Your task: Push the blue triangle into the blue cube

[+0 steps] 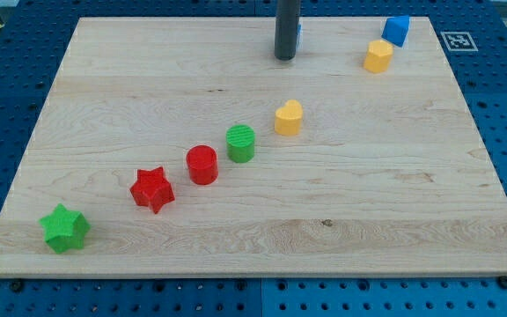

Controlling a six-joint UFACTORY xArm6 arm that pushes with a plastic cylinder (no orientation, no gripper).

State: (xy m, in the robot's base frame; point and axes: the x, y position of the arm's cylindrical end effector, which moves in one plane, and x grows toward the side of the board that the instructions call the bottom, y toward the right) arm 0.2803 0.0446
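Observation:
My tip (285, 58) rests on the wooden board (368, 202) near the middle of its top edge. A thin sliver of a blue block (299, 33) shows at the rod's right side; the rod hides most of it, so I cannot make out its shape. The blue triangle (396, 29) sits near the board's top right corner, well to the right of my tip. I cannot tell whether the tip touches the hidden blue block.
A yellow hexagon (378, 55) sits just below-left of the blue triangle. A yellow heart (289, 116), green cylinder (241, 143), red cylinder (202, 165), red star (152, 188) and green star (64, 228) run diagonally down to the bottom left.

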